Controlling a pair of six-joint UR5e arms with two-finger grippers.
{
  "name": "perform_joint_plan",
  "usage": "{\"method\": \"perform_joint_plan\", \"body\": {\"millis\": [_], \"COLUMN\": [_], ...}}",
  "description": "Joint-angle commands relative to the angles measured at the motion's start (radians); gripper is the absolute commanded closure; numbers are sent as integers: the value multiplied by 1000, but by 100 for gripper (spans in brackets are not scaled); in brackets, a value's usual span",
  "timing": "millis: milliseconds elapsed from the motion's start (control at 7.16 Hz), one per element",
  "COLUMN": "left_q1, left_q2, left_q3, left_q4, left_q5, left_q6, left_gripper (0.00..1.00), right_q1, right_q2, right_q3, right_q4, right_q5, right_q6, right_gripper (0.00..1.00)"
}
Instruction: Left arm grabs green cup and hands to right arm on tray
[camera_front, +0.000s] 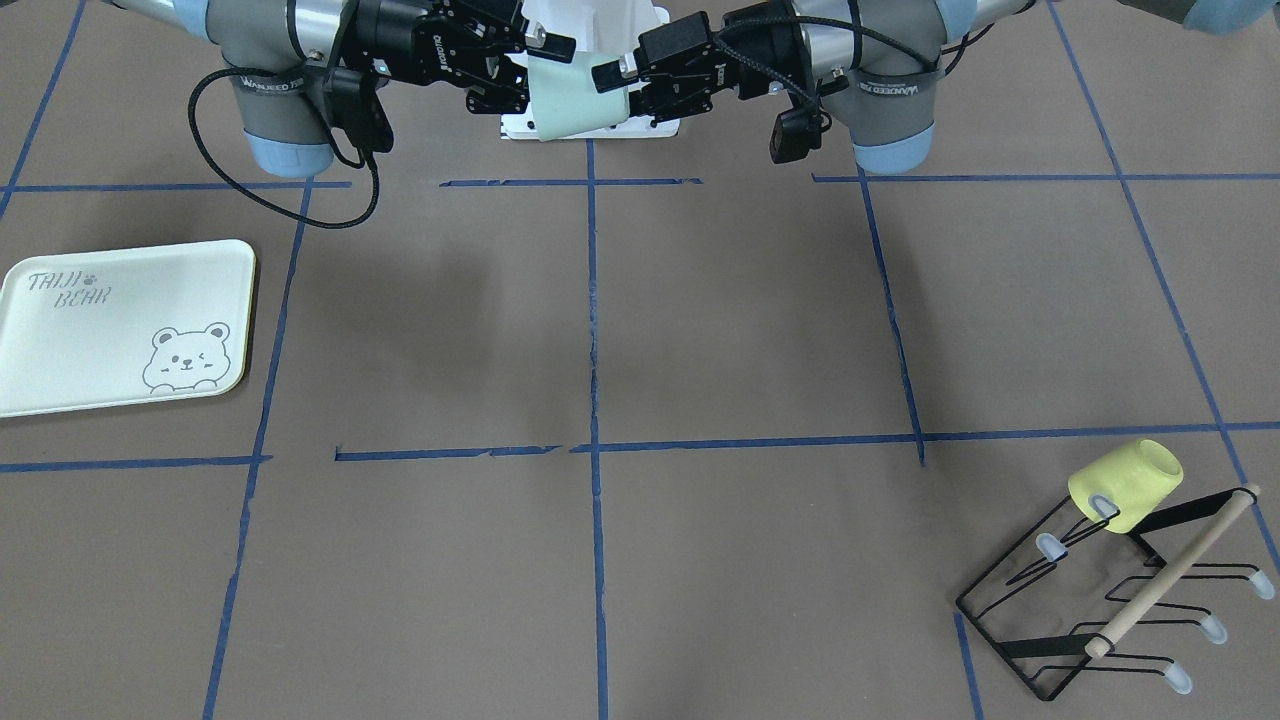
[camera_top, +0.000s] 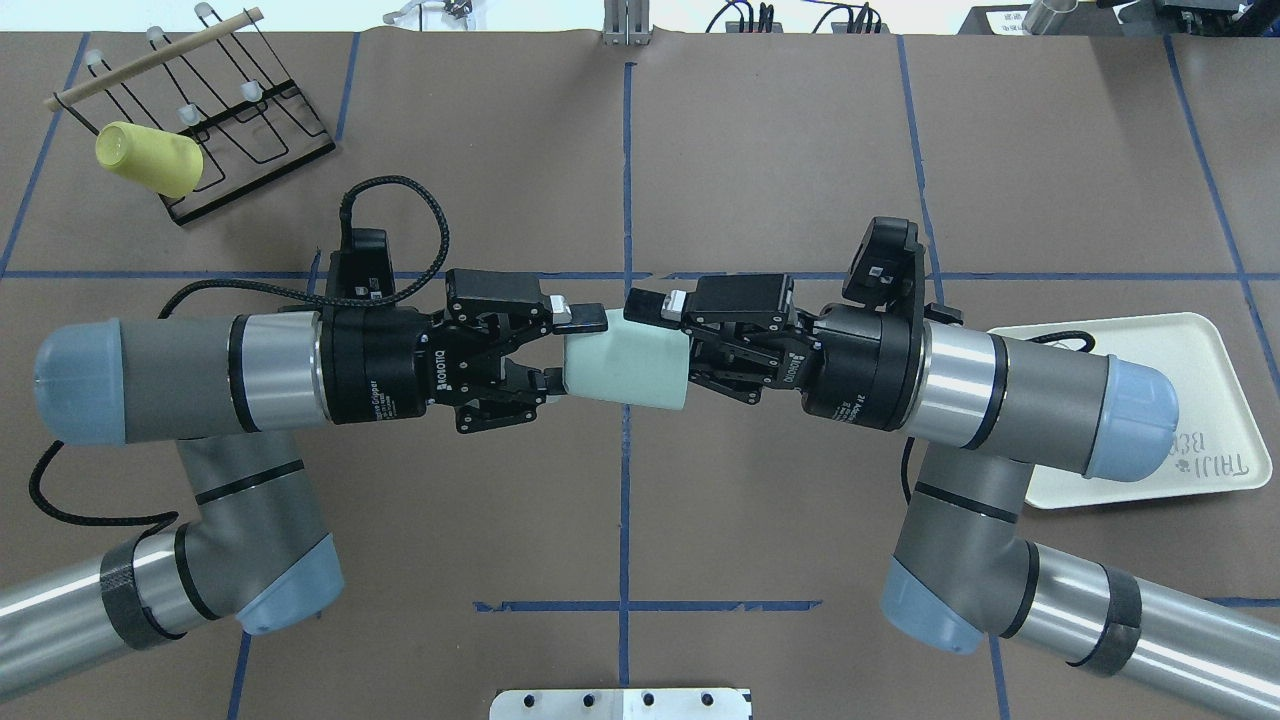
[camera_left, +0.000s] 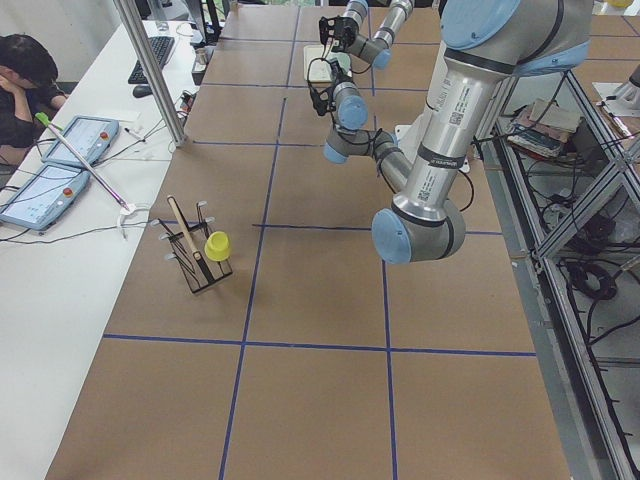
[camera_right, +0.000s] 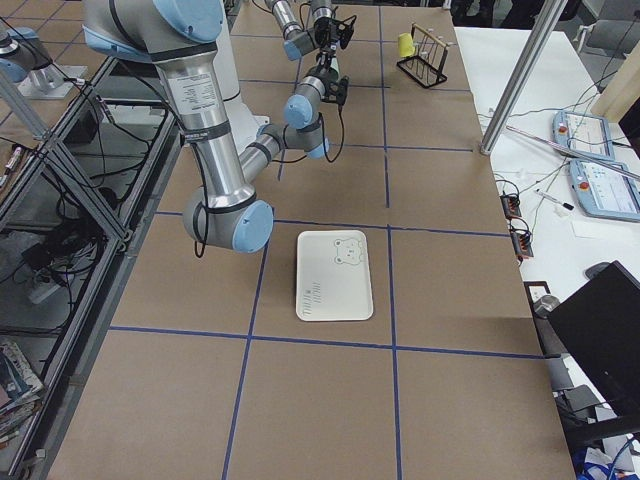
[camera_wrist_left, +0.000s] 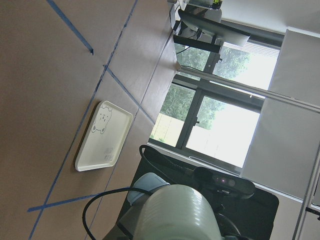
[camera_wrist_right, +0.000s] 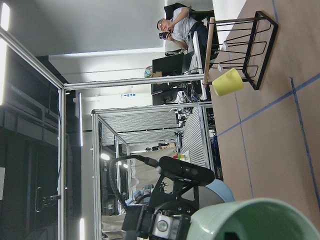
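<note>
In the front-facing view the green cup (camera_front: 575, 95) hangs sideways above the surface (camera_front: 740, 320) between the left tool (camera_front: 620, 90) and right tool (camera_front: 542, 73), well apart from the tray (camera_front: 120, 325); overhead, both tools straddle its ends, though whether either is clenched I cannot tell.

Grey arms (camera_top: 170, 375), pale-blue caps (camera_top: 75, 385), black cables (camera_top: 400, 181)
</note>
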Motion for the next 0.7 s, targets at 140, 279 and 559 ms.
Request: {"method": "perform_joint_plan", "body": {"millis": [140, 279, 559], "left_q1": [0, 0, 0], "left_q2": [-1, -4, -6], "left_q3": [-3, -3, 6], "left_q4": [0, 0, 3], "left_q5": [0, 2, 2], "left_q6": [0, 0, 9], "left_gripper": [66, 65, 1], "right_q1": [0, 0, 0], "right_q2": [1, -1, -1], "right_q3": [-3, -3, -4], "right_q4": [-2, -1, -2], "right_q5": [0, 0, 0], "right_q6": [2, 2, 0], "right_gripper": [68, 78, 100]}}
